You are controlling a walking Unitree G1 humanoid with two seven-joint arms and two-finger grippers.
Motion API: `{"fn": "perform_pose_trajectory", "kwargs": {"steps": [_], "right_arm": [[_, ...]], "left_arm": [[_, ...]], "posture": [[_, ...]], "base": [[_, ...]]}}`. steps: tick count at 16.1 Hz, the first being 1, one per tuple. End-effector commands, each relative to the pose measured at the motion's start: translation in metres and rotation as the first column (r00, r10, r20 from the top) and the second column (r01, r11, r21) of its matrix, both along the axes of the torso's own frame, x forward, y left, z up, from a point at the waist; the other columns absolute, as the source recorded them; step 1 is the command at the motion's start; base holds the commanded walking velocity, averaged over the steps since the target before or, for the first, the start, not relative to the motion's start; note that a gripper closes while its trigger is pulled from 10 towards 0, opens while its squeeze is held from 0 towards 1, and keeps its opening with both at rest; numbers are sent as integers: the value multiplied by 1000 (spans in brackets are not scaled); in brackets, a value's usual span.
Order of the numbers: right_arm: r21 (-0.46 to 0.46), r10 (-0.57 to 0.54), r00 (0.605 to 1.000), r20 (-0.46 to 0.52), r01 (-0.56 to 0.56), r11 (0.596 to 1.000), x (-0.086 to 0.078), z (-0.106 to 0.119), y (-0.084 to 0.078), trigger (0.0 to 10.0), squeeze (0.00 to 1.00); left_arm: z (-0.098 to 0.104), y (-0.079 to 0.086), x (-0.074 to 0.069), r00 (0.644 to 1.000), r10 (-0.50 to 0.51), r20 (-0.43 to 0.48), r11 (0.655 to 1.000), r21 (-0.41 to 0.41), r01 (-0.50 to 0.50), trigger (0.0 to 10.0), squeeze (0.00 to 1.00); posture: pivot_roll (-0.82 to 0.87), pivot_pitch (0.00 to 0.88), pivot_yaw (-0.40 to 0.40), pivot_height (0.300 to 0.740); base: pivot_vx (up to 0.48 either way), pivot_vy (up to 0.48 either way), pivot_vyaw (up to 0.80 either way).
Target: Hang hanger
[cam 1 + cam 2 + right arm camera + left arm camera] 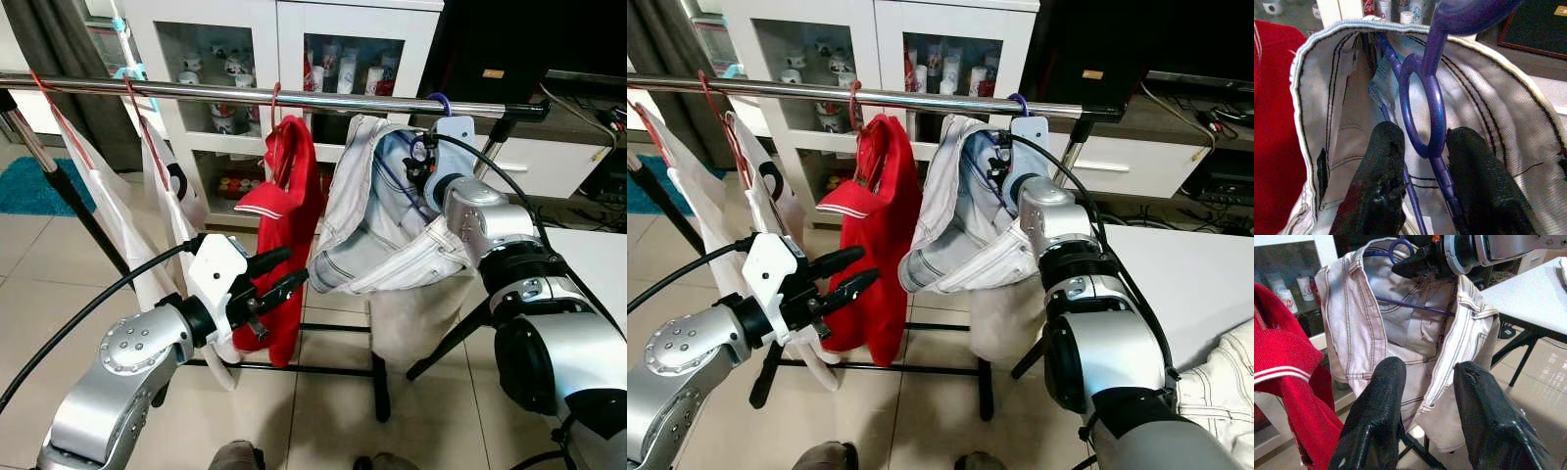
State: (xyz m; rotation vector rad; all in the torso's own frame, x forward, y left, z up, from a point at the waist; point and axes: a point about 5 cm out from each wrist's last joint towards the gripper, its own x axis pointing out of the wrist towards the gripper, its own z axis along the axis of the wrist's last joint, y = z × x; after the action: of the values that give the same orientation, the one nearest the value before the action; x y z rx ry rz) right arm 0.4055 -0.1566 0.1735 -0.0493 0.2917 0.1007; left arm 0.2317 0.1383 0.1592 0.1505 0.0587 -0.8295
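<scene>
A chrome clothes rail (pixel 294 95) runs across the scene in front of a white glass-door cabinet (pixel 284 29). The purple hanger (pixel 1425 112) carries pale jeans (pixel 377 230), and its hook (pixel 438 99) sits over the rail near the rail's right end. The right end effector (pixel 1422 164) is raised inside the waistband of the jeans, its two black fingers (pixel 1383 166) parted on either side of the hanger's neck just below the ring; whether they press on it cannot be told. The left end effector (pixel 277 274) is held out lower, in front of a red shirt (pixel 289 225) that hangs on its own hanger just left of the jeans, with its fingers (pixel 1378 406) apart and nothing between them. Two white garments (pixel 147 196) on red hangers hang farther left on the rail. A white worktop (pixel 1195 284) stands to the right, with a pale cloth (pixel 1220 382) lying on its near corner.
</scene>
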Motion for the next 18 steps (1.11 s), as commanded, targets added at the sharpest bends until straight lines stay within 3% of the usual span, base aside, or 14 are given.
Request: {"fn": "perform_pose_trajectory", "kwargs": {"steps": [1, 12, 15, 18], "right_arm": [[18, 10, 1000, 11, -10, 1000, 1, 4, 1, 0, 0], [55, 2, 999, 47, -5, 998, 1, 11, -3, 0, 0], [74, -4, 995, 100, -4, 997, -6, 16, -6, 0, 0], [92, -2, 983, 185, -15, 996, -14, 26, -6, 0, 0]], "left_arm": [[1, -1, 1, 1000, -14, 9, 1000, 13, 14, 10000, 0], [-2, -6, 12, 999, 11, 32, 1000, 23, -12, 10000, 0], [-13, -6, 23, 983, 183, -10, 983, -1, -183, 10000, 0], [-14, -7, 26, 973, 226, 42, 974, 21, -227, 10000, 0]], "posture": [[95, 75, -10, 740], [69, 40, -5, 740], [60, 29, -10, 740], [54, 21, -2, 740]], "base": [[0, 0, 0], [0, 0, 0], [0, 0, 0], [0, 0, 0]]}}
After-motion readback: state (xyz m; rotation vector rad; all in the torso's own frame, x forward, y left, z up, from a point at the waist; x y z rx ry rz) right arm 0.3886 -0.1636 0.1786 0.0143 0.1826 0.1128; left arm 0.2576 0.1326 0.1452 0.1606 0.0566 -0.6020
